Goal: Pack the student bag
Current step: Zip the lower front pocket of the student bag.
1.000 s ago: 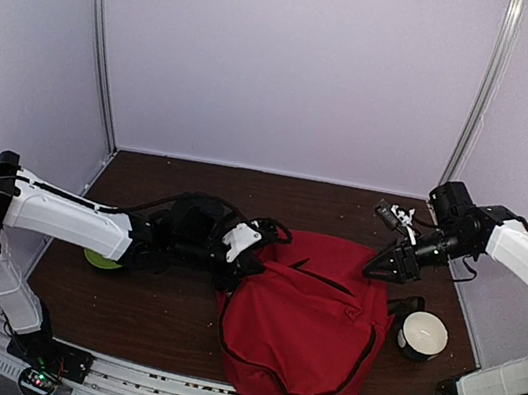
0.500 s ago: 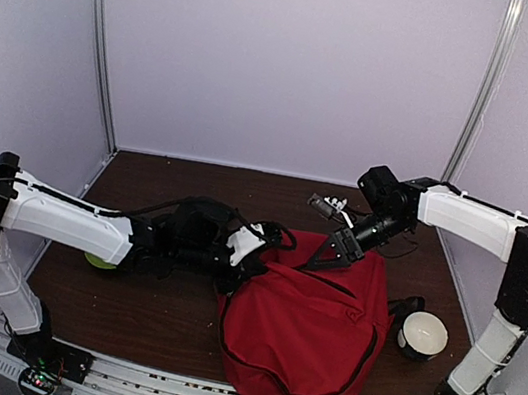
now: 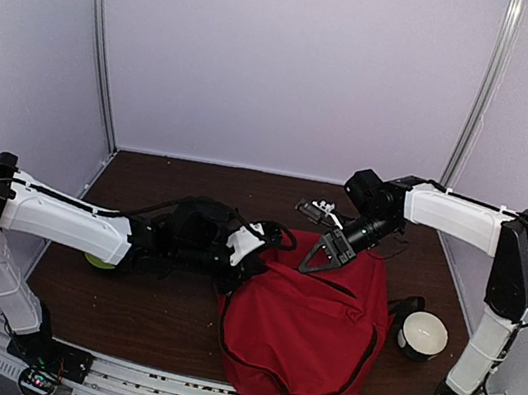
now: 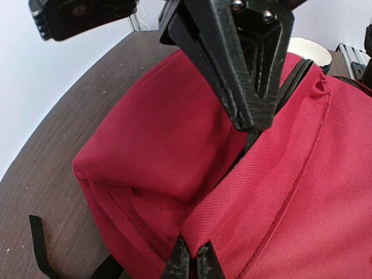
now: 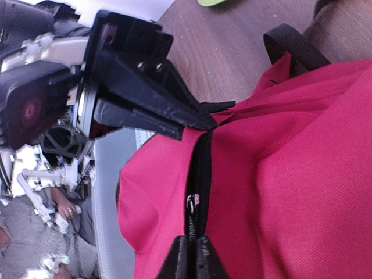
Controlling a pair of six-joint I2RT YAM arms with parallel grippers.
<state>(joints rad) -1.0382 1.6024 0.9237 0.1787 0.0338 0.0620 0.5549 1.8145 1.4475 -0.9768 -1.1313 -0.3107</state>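
The student bag (image 3: 310,317), a large red backpack, lies flat on the brown table between both arms. My left gripper (image 3: 257,249) is at its upper left corner, shut on a fold of the red fabric (image 4: 174,192) beside the zip. My right gripper (image 3: 312,263) sits at the bag's top middle, facing the left one. In the right wrist view its fingers (image 5: 195,258) are shut on the black pull cord below the metal slider ring (image 5: 191,201) of the black zipper (image 5: 200,163). What the bag holds is hidden.
A white mug (image 3: 421,335) stands to the right of the bag, with a dark strap next to it. A green object (image 3: 99,260) lies partly under the left arm. A metal rail (image 3: 162,383) runs along the near edge, and walls enclose the table.
The right arm swung left from the bag's upper right corner to its top middle, and its jaws closed on the zipper pull. The left arm and the bag stayed put.
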